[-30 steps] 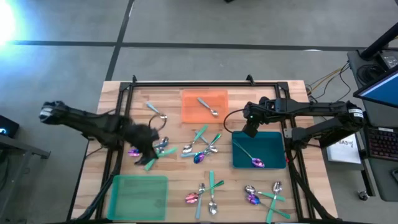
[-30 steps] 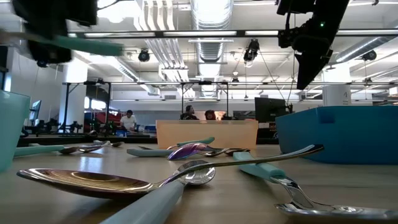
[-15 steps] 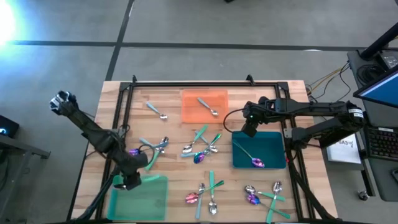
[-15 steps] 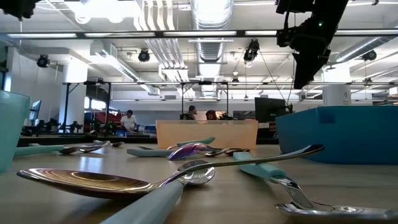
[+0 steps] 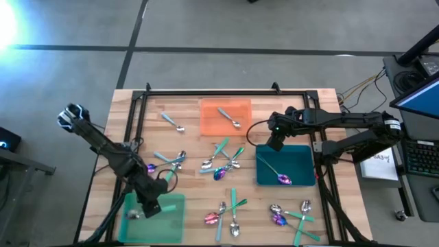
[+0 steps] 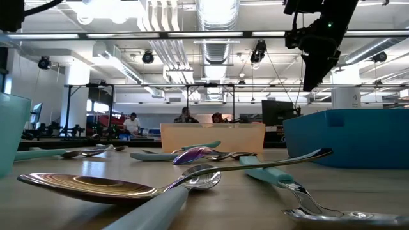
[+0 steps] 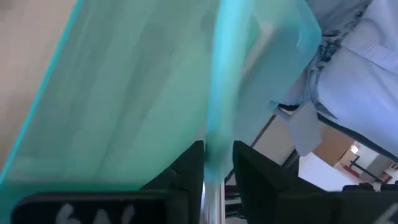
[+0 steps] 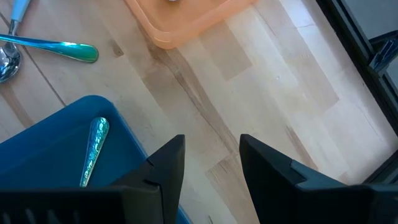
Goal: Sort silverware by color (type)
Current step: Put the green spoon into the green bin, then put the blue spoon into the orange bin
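Observation:
My left gripper (image 5: 147, 204) hangs over the green tray (image 5: 164, 223) at the table's near left and is shut on a teal-handled utensil (image 7: 224, 74). My right gripper (image 5: 274, 143) is open and empty above the far left corner of the blue tray (image 5: 298, 161), where a purple spoon (image 5: 282, 179) lies flat. A silver spoon (image 5: 230, 118) lies in the orange tray (image 5: 212, 123). Other silver, purple and teal-handled pieces lie flat on the wood in loose groups (image 5: 223, 165). My left gripper pinches the utensil between its two fingers (image 7: 186, 168) where the teal handle meets the silver shank (image 7: 212, 186). The handle sticks out forward past the fingertips. The piece is held above the green tray (image 7: 124, 93), and the picture is blurred.
Loose silverware lies left of centre (image 5: 168, 161), near the far left (image 5: 173, 122) and along the near edge (image 5: 226, 216) (image 5: 291, 216). A black frame rail (image 5: 206, 91) runs along the table's far edge. Bare wood lies between the orange and blue trays (image 8: 261, 93).
My left gripper has travelled from the silverware group left of centre toward the table's near edge. It now stands over the green tray and carries the teal-handled utensil with it.

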{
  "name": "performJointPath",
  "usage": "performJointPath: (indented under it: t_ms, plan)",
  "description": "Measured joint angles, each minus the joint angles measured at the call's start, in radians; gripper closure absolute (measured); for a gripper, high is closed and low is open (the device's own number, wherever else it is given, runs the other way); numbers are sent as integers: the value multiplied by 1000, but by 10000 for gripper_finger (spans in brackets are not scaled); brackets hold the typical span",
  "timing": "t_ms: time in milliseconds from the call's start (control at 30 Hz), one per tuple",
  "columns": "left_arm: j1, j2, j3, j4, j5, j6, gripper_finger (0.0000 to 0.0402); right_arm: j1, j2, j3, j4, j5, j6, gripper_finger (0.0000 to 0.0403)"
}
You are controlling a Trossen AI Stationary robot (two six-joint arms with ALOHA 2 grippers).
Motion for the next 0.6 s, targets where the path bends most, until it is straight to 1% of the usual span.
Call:
performJointPath:
  t_ms: [100, 233, 433, 500, 600]
  plan:
    - [0, 20, 0, 5, 39, 19, 301, 0, 0, 0, 0, 0, 0, 257]
    - [0, 31, 0, 9, 65, 114, 275, 0, 0, 0, 0, 1, 0, 257]
    - [27, 30, 0, 6, 57, 185, 270, 0, 0, 0, 1, 3, 0, 257]
    - [53, 23, 0, 2, 42, 242, 269, 0, 0, 0, 2, 3, 0, 257]
    - [116, 18, 0, -21, -27, 350, 269, 0, 0, 0, 5, 3, 0, 257]
